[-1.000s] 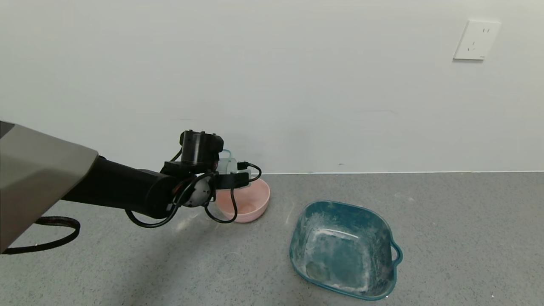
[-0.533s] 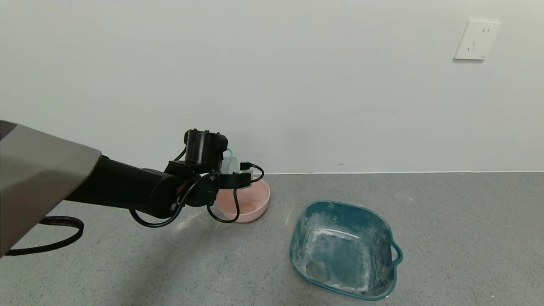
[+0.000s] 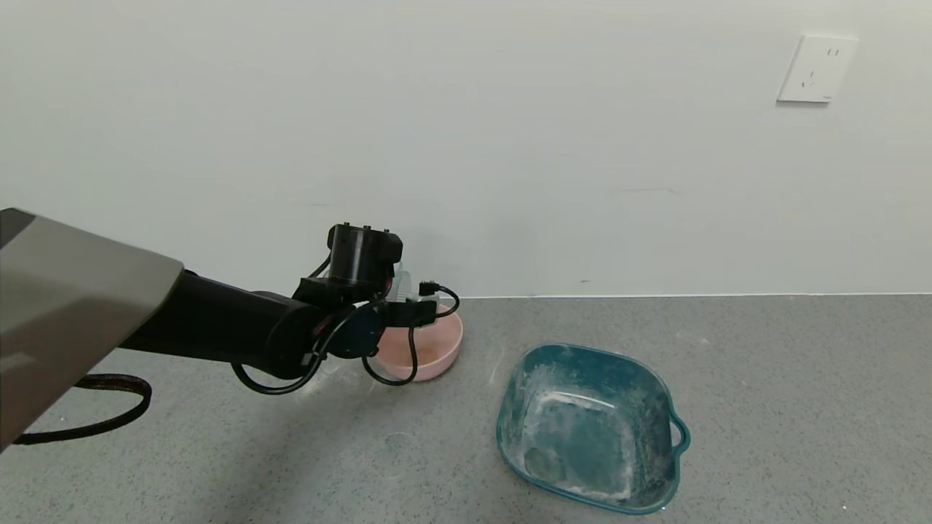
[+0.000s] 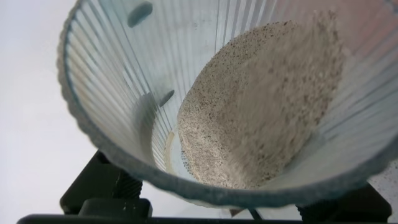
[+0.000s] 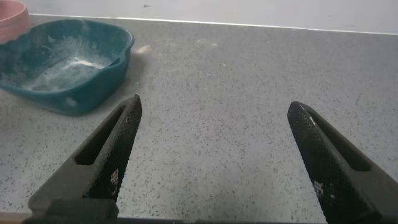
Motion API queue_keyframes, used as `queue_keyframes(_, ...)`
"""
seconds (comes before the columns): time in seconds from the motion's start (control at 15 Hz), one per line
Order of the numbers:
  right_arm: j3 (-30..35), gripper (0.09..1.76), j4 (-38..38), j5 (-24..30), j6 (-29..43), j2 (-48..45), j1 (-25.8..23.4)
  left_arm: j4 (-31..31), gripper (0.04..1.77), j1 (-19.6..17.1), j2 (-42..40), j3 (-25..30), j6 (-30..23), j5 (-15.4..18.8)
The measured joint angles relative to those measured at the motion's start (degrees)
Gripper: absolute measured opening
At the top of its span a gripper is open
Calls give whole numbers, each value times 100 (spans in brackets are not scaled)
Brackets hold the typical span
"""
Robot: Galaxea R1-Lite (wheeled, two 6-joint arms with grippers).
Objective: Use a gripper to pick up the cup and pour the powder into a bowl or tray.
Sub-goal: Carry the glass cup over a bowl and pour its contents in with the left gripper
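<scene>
Above the pink bowl (image 3: 429, 346), the left gripper (image 3: 408, 302) pinched the cup (image 4: 186, 93), tilted, with grey-white powder (image 4: 261, 106) inside. At 4 o'clock from the bowl stood the teal tray (image 3: 659, 393). The right gripper (image 5: 217, 155) hung over the floor (image 5: 249, 93), fingers spread.

A plain off-white wall (image 3: 510, 131) rises behind a speckled grey floor (image 3: 786, 407). A white socket plate (image 3: 815, 69), apparently unused, sits high on the right. Light is even.

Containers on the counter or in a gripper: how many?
3. The cup in the left gripper, over the bowl; the tray right of the bowl.
</scene>
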State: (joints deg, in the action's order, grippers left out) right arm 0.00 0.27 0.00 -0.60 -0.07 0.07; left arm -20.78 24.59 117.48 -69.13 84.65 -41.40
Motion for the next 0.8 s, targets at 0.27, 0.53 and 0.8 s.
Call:
queue_keyframes(0.27, 0, 171, -2, 0, -2, 0, 0, 6, 130, 179, 22, -60, 143, -300)
queue_keyframes(0.53, 0, 171, -2, 0, 0, 0, 0, 9, 130, 267, 46, -52, 302, -501)
queue_keyframes(0.8, 0, 171, -2, 0, -2, 0, 0, 32, 130, 278, 55, -62, 473, -661)
